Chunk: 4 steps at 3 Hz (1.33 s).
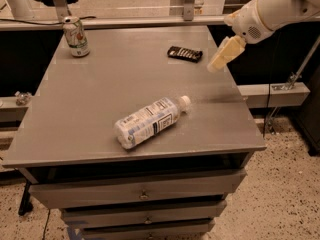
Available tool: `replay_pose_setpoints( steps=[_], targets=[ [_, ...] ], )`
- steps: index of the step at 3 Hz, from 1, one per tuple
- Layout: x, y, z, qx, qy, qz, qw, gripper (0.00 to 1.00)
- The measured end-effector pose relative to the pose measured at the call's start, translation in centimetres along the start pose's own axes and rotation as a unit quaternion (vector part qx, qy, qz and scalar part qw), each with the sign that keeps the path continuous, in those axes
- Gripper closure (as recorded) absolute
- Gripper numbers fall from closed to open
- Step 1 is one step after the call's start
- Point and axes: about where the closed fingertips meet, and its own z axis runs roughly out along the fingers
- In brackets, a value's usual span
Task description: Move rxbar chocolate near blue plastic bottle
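Observation:
The rxbar chocolate (185, 53) is a small flat dark bar lying on the grey table (100, 94), at the back right. The blue plastic bottle (150, 121) lies on its side near the table's front middle, white cap pointing right. My gripper (216, 64) hangs on the white arm above the table's right edge, just right of the bar and a little above it, holding nothing.
A green-and-white soda can (76, 36) stands at the back left corner. The table has drawers (140, 194) below its front. A metal rail (150, 20) runs behind the table. Speckled floor lies to the right.

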Motion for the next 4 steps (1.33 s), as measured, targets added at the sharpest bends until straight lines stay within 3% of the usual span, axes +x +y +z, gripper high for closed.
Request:
replay_pose_setpoints(
  steps=[1,2,3,4],
  targets=[
    [-0.3,-1.0,2.6,0.002,-0.048,0.033,0.9983,0.0],
    [-0.7,-2.3,5.9,-0.008,-0.093,0.073,0.993,0.0],
    [-0.9,-3.5,9.3,-0.018,-0.122,0.102,0.9871,0.0],
    [-0.6,-4.9,11.7,-0.015,-0.136,0.113,0.9842,0.0]
  ],
)
